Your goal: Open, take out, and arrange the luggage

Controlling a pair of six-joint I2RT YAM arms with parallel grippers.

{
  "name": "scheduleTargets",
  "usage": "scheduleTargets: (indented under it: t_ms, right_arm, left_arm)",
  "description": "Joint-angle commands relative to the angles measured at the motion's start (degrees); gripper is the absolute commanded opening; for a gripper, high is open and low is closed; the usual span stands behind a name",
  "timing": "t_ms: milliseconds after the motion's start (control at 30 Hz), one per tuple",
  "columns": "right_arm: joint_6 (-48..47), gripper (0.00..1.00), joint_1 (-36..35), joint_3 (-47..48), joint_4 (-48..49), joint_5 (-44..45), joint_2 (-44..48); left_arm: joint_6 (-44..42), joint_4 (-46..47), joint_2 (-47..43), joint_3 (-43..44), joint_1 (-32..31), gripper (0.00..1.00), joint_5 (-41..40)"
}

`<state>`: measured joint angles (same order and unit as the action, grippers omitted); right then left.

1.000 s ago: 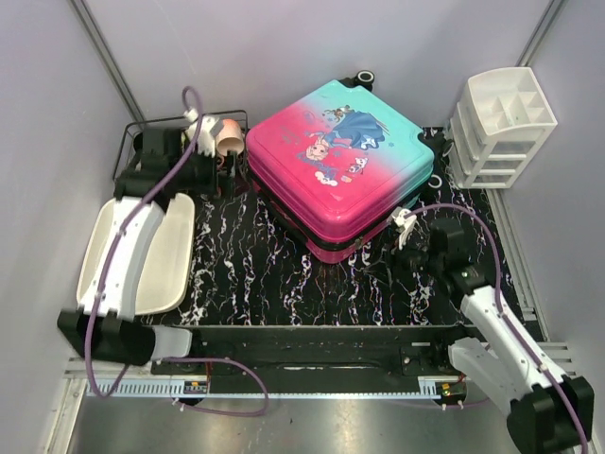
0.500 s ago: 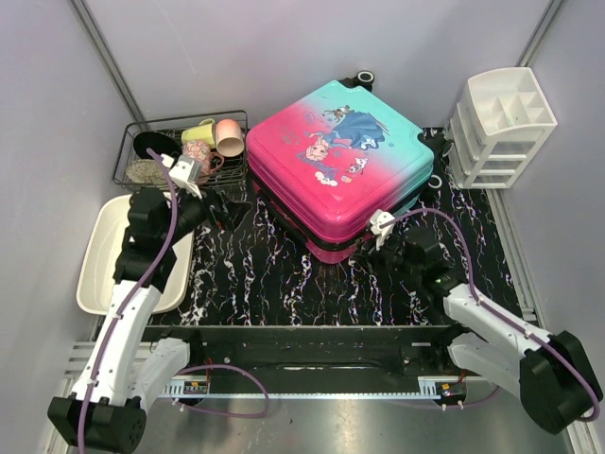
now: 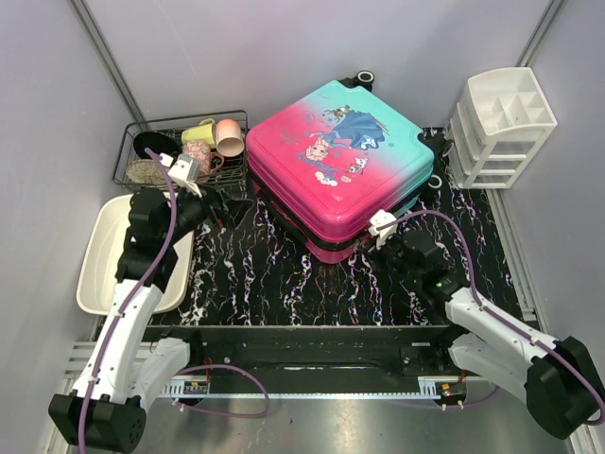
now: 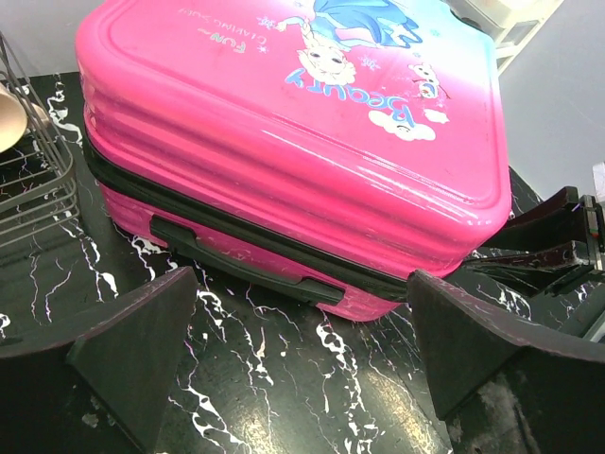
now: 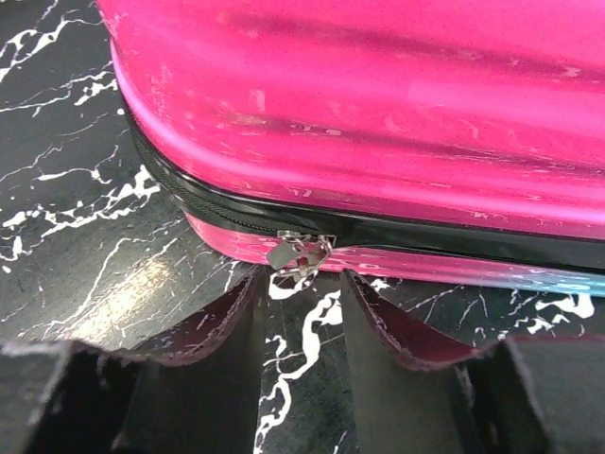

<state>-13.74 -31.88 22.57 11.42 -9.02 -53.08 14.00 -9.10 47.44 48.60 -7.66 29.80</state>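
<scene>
Right gripper [image 5: 301, 288] has edged to luggage [image 5: 378, 113] zipper [image 5: 300, 253], part-open

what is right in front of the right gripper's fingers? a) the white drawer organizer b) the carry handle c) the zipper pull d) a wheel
c, the right wrist view shows the silver zipper pull on the luggage seam just ahead of the right gripper, not yet pinched.

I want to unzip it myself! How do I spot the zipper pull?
Find the big pink-and-teal suitcase. Along its near side runs a black zipper band; the pull is the only small shiny silver tab on it.
</scene>
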Motion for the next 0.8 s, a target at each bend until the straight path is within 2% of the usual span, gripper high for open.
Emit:
scheduleTargets:
  t_ms: [0,100,267,367,633,667,700,767]
  right_arm:
    - [-1.12,0.46,0.06,2.48,0.00,2.43,-1.83]
    - [-0.77,0.47,-0.03,3.18,3.33,0.50,-4.83]
    - [-1.99,0.47,0.06,5.64,3.26,1.11,-8.97]
    - [-1.91,0.42,0.06,5.91,5.10,-0.03,-9.94]
    - [3.01,0.17,0.06,5.64,9.06,-2.23,-10.82]
    - [3.62,0.12,-0.03,5.65,9.41,-2.93,-10.99]
    - [4.06,0.03,-0.03,5.82,9.76,-3.55,-10.73]
    - [5.82,0.00,-0.03,6.17,9.50,-5.31,-10.29]
  left_arm:
    - [0.06,4.53,0.02,-0.52,0.02,0.99,1.57]
    - [-0.11,4.53,0.20,-0.61,0.10,0.99,1.75]
    - [-0.47,4.01,0.11,-0.17,0.02,0.99,0.87]
    - [-0.38,4.09,0.02,-0.35,0.10,0.99,1.05]
    - [-0.90,3.74,-0.86,-1.75,0.10,0.99,0.69]
    - [-0.82,3.66,-0.95,-2.01,0.10,0.99,0.78]
    - [-0.82,3.74,-0.95,-2.10,0.02,0.99,0.87]
    - [-0.81,3.57,-0.86,-2.45,0.10,0.99,0.87]
